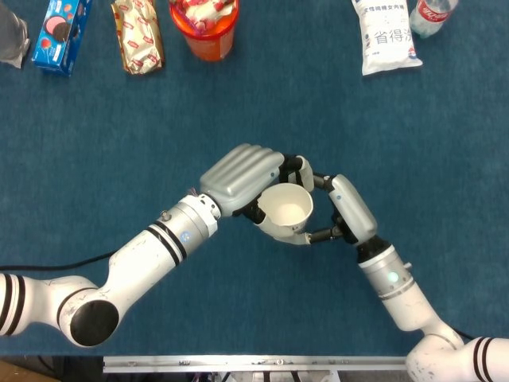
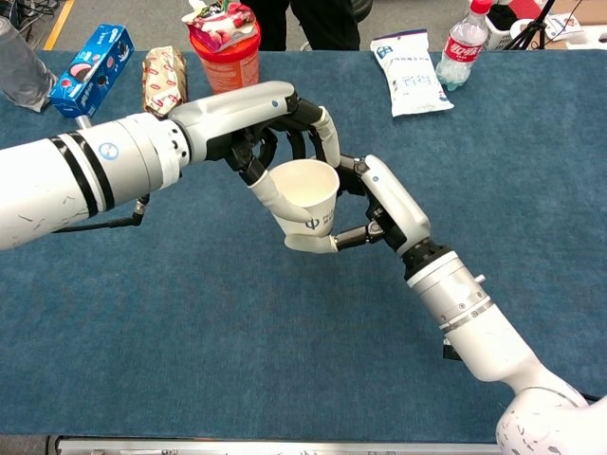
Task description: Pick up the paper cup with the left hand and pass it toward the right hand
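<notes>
A white paper cup [image 1: 286, 208] [image 2: 305, 190] is held upright above the middle of the blue table, its mouth open upward. My left hand [image 1: 242, 177] [image 2: 256, 118] grips it from the left, fingers curled over the far side and the thumb on the near wall. My right hand [image 1: 346, 208] [image 2: 389, 204] comes in from the right and closes around the same cup. Its thumb presses the cup's lower near side and its fingers reach behind the rim. Both hands touch the cup.
Along the far edge lie a blue cookie box [image 1: 60, 32], a snack packet [image 1: 137, 36], an orange tub [image 1: 204, 28], a white bag [image 1: 384, 33] and a bottle [image 1: 432, 16]. A cable trails from my left arm at the left.
</notes>
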